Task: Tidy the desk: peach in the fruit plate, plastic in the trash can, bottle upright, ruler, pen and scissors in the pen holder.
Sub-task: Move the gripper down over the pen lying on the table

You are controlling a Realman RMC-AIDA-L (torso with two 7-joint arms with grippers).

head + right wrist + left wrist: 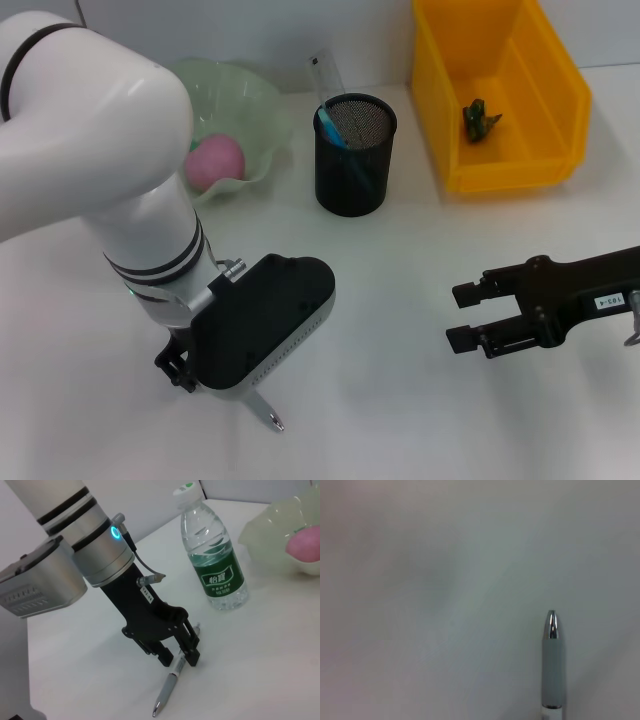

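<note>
My left gripper (180, 661) is down at the table's near side, part open around the grey pen (169, 687), whose silver tip (272, 418) pokes out below the wrist. That tip also shows in the left wrist view as the pen (553, 665). The bottle (212, 555) stands upright beside it. A pink peach (215, 162) lies in the green fruit plate (262, 105). The black mesh pen holder (355, 170) holds the clear ruler (326, 75) and a blue-handled item. Green plastic (481, 120) lies in the yellow trash can (560, 90). My right gripper (462, 318) hovers open at the right.
The bulky left arm (110, 180) hides the bottle and much of the table's left part in the head view. The pen holder stands between the fruit plate and the yellow bin at the back. Bare white table lies between the two grippers.
</note>
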